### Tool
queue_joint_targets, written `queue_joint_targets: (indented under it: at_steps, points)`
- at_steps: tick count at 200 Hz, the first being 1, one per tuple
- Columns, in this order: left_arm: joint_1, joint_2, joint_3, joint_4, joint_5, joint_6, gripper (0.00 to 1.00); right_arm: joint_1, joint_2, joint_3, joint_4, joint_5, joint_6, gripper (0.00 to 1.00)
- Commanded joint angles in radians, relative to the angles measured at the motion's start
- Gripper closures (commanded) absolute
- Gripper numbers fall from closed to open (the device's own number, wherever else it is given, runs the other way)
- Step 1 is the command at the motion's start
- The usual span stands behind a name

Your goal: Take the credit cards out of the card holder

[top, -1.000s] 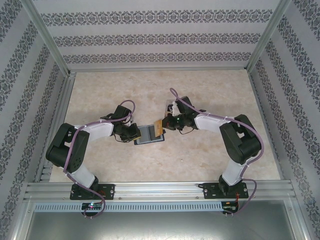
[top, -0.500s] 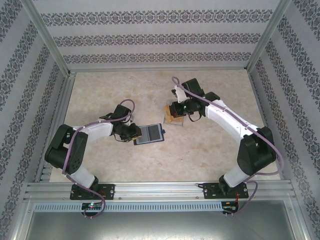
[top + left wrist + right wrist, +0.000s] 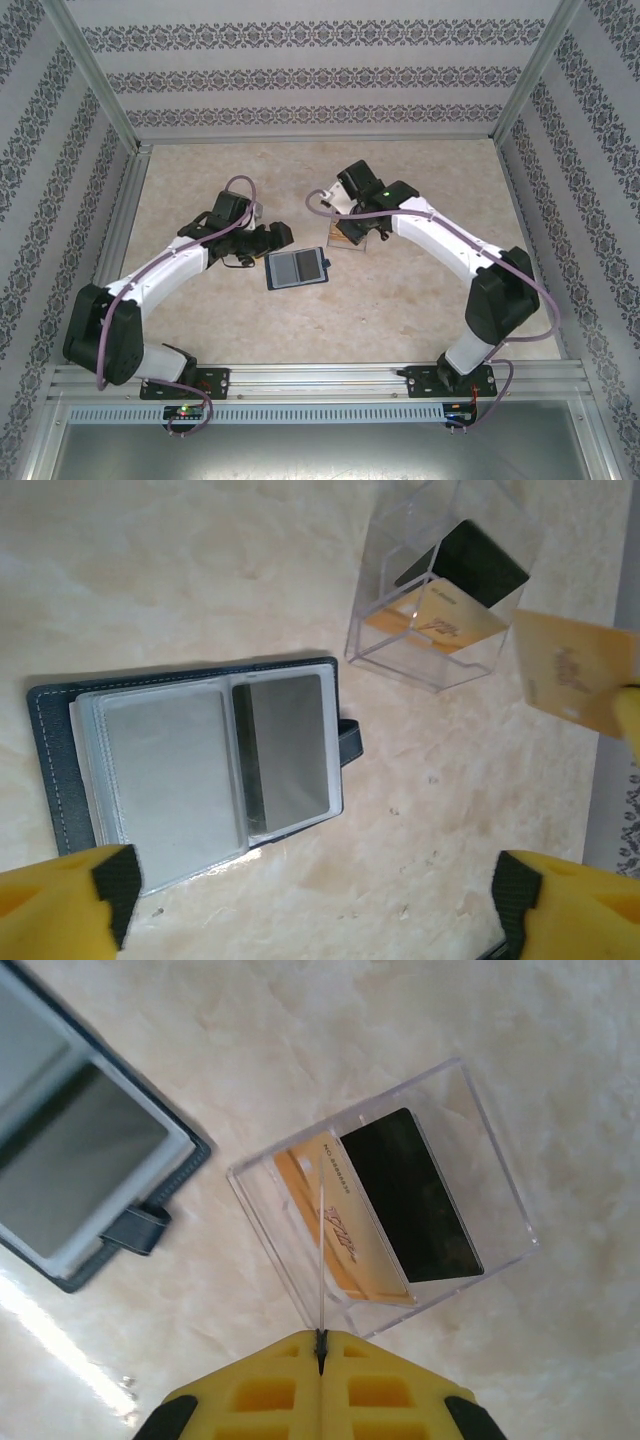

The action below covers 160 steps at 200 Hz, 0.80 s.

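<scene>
My left end effector (image 3: 266, 238) (image 3: 315, 905) stands wide open with nothing between its fingers. The card holder (image 3: 297, 267) (image 3: 190, 770) (image 3: 80, 1150) lies flat and unfolded on the bench (image 3: 400, 300) just ahead of and below it. In the left wrist view it sits nearer the left finger (image 3: 75, 900), apart from both. Its two grey panels face up, and its small closing tab points toward the clear box (image 3: 352, 240) (image 3: 440, 590) (image 3: 385, 1220).

My right end effector (image 3: 348, 226) (image 3: 320, 1345) is closed on a tan credit card (image 3: 570, 670) (image 3: 321, 1250). From the right wrist I see that card edge-on, a thin line running straight out from the pinched fingertips. The clear box stands directly beneath that card, beyond the fingertips, and the card holder lies off to their left, apart from the box. Inside the box a second tan card (image 3: 450, 620) (image 3: 345, 1235) and a black card (image 3: 465, 560) (image 3: 410, 1195) lean side by side. I cannot tell whether the gripped card's far edge touches the box.
</scene>
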Motion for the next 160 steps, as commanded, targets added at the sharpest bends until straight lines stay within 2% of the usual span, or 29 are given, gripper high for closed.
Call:
queue_joint_targets:
  at_steps: [1, 70, 160]
  points:
    - [0.017, -0.03, 0.005, -0.071, -0.032, 0.015, 0.05, 0.036, 0.043, 0.019, 0.001, 0.112, -0.157, 1.0]
    - [0.029, -0.062, -0.037, -0.079, -0.036, 0.009, 0.05, 0.043, 0.102, 0.018, 0.06, 0.167, -0.253, 1.0]
    - [0.031, -0.066, -0.044, -0.082, -0.033, 0.012, 0.05, 0.025, 0.14, -0.045, 0.088, 0.112, -0.286, 1.0]
